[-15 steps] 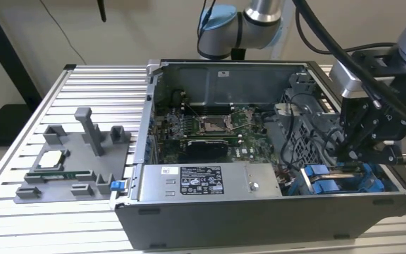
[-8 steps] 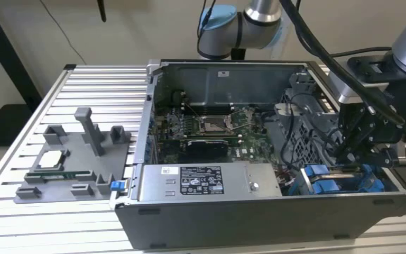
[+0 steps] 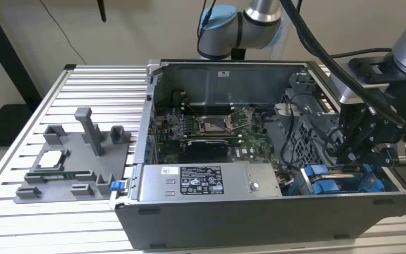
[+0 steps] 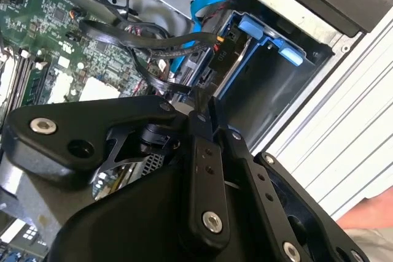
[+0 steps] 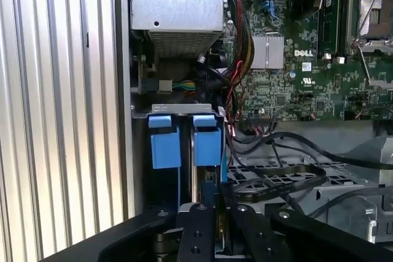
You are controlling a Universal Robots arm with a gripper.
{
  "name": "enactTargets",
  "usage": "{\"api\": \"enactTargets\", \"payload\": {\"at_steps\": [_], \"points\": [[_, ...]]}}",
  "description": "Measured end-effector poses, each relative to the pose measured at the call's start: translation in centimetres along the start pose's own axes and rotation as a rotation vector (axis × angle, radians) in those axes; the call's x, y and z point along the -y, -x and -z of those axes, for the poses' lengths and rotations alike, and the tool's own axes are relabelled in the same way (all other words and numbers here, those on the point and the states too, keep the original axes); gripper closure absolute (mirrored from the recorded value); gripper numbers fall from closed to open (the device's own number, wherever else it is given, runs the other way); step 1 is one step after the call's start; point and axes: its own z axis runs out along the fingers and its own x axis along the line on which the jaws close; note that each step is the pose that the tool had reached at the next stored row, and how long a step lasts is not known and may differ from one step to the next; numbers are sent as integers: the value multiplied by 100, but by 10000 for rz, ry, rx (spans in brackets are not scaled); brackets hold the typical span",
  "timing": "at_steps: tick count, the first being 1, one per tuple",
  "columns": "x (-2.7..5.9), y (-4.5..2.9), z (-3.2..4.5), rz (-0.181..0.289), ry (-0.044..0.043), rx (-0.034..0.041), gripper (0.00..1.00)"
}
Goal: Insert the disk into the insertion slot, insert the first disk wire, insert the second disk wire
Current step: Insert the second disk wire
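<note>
Your claw (image 3: 361, 159) sits low in the open computer case (image 3: 259, 211), at about four o'clock in the exterior view, right over the insertion slot (image 3: 337, 180) with its blue plastic fittings. In both wrist views the two black fingers (image 4: 206, 145) stand close together, and in the second wrist view something thin and dark appears pinched at their tips; it looks like the end of a disk wire (image 4: 147, 35), one of the flat black cables looping over from the motherboard (image 5: 307, 78), though you cannot be sure the grip is firm. In the first wrist view the fingers (image 5: 202, 225) come down to the right of the midline between the two blue latch tabs (image 5: 181, 142), by the right edge of the bay beside the cables. As for the disk, no drive lies loose on the desk (image 3: 83, 95) or elsewhere in the case, so it is probably already seated in the slot behind those blue tabs, but its body is hidden and you cannot confirm this. The grey power-supply box (image 3: 210, 182) sits just beside the bay, toward eight o'clock of the claw, leaving a tight channel to work in, while the grey fixture (image 3: 76, 159) with spare parts stays well apart on the desk
</note>
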Motion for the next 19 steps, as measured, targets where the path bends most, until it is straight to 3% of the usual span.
{"api": "enactTargets", "payload": {"at_steps": [19], "points": [[76, -8, -98, 1, 0, 2, 100]]}}
